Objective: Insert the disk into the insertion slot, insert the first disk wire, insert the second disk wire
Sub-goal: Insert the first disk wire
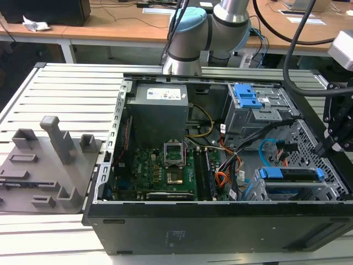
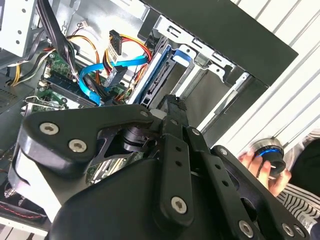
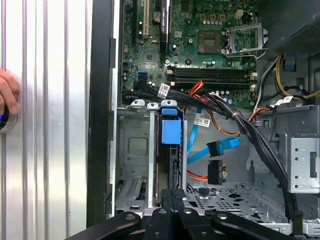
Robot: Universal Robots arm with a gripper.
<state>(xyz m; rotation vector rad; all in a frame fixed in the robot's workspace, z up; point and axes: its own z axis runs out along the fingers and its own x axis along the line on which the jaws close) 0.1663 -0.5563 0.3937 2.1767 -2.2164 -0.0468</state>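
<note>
Alignment is the thing to mind here. The disk (image 1: pixel 290 175) is in the insertion slot (image 3: pixel 131 150), at the front corner of the case (image 1: pixel 220 226) on the exterior view's right. It is seen edge-on, with its blue carrier tab (image 3: pixel 170 134) pointing toward the motherboard (image 3: pixel 210 45). The gripper (image 3: pixel 171 194) is at the disk's other end, close to the perforated case wall (image 3: pixel 235 197). In the first wrist view its fingertips are drawn together with no gap between them. They neither pinch a lip of the carrier nor bear on it, because there is a gap between the fingers and the disk.

By my reading the step in hand is seating the disk, and it looks nearly or fully home. Doing it well means any push runs straight along the bay's walls. The load should go on the blue carrier, not the drive body, and it should end once the carrier sits flush. A skewed push would likely jam the carrier against the sheet metal.

Neither wire is plugged in. The first disk wire (image 3: pixel 197 175) ends in a dark connector (image 3: pixel 215 171) lying loose just beside the disk. The second disk wire (image 3: pixel 200 150) curls next to it. Both lie between the slot and the black cable bundle (image 3: pixel 250 130). They are near enough that a sideways drift of the gripper could snag them, so the wrist is best kept over the slot's own line.

A person's hand (image 3: pixel 7 92) rests at the edge of the slatted table (image 1: pixel 66 94).
</note>
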